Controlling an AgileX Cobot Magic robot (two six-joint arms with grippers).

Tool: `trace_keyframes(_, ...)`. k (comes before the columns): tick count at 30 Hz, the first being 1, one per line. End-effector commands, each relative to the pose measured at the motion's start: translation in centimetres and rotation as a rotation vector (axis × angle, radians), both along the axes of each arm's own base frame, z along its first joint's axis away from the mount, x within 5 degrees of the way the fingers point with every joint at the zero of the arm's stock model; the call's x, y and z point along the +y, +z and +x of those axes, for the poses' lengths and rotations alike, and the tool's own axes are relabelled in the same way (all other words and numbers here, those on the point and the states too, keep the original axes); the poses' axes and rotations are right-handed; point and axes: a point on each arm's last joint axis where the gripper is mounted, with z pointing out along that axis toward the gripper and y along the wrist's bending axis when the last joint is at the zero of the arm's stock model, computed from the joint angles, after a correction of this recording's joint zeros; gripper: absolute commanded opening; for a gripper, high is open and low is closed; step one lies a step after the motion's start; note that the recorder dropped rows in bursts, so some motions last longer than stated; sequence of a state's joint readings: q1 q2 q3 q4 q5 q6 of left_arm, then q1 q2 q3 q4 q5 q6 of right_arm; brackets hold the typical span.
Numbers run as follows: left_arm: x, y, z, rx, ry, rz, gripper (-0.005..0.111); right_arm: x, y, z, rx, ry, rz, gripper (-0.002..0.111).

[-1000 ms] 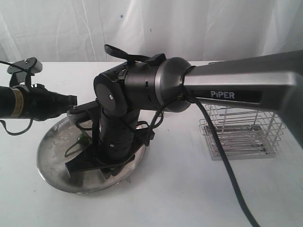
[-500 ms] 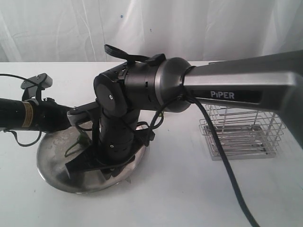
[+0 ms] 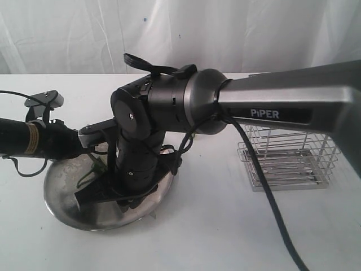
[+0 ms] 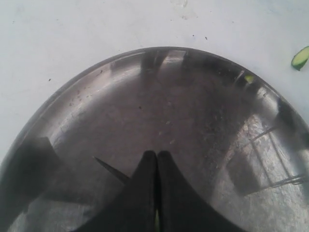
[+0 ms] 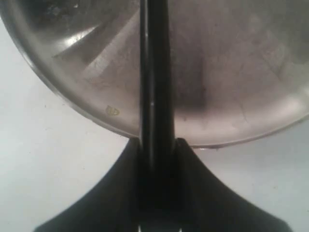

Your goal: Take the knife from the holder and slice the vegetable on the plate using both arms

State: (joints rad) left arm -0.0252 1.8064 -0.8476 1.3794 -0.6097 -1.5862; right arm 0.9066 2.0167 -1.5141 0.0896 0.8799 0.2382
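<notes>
The steel plate [image 3: 59,200] lies at the left of the table. My right arm reaches across the middle, and my right gripper [image 3: 107,195] hangs low over the plate. In the right wrist view it [image 5: 157,145] is shut on the black knife [image 5: 155,72], whose blade runs out over the plate [image 5: 231,72]. My left gripper [image 4: 157,154] is shut over the plate [image 4: 96,96], with a sliver of the green vegetable [image 4: 156,223] between its fingers. The knife's tip [image 4: 110,169] shows beside them. In the exterior view the vegetable [image 3: 96,167] sits by my left gripper [image 3: 93,158].
The empty silver wire holder [image 3: 287,161] stands on the table at the right, partly behind the grey PiPER link [image 3: 282,107]. A small cut green piece [image 4: 300,57] lies on the white table beyond the plate's rim. A white curtain closes the back.
My left arm has dropped lower and moved slightly right, closer to the plate. The right gripper with the knife has barely moved over the plate.
</notes>
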Motion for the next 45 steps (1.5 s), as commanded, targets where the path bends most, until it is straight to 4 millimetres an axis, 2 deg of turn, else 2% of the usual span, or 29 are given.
trace_keyframes(1,0.3,-0.1,0.0,-0.005,-0.014,0.051,0.000,-0.1,0.0,0.2,-0.022,-0.006,-0.004,0.000)
trace_keyframes(9,0.0,0.2,0.0,-0.016,-0.016,-0.003,0.000,0.0,0.0,0.4,-0.044,-0.012,0.006,0.000)
trace_keyframes(14,-0.7,0.7,0.1,-0.079,-0.096,-0.041,0.000,-0.1,0.0,0.6,-0.068,0.001,-0.009,0.000)
trace_keyframes(20,-0.7,0.8,0.1,-0.090,-0.104,-0.040,0.000,-0.2,0.0,0.6,-0.078,0.008,-0.022,0.000)
trace_keyframes(25,-0.5,0.6,0.1,-0.079,-0.084,-0.013,0.000,0.4,0.0,-0.1,-0.128,0.046,-0.057,0.000)
trace_keyframes(31,-0.4,0.6,0.2,-0.078,-0.074,-0.016,0.000,1.8,0.4,-2.0,-0.276,-0.030,-0.127,0.000)
trace_keyframes(34,-0.4,0.6,0.2,-0.078,-0.074,-0.016,0.000,2.4,0.4,-2.8,-0.273,-0.053,-0.108,0.000)
trace_keyframes(45,-0.7,0.8,0.2,-0.088,-0.083,-0.046,0.000,2.9,0.3,-3.4,-0.187,-0.152,-0.027,0.000)
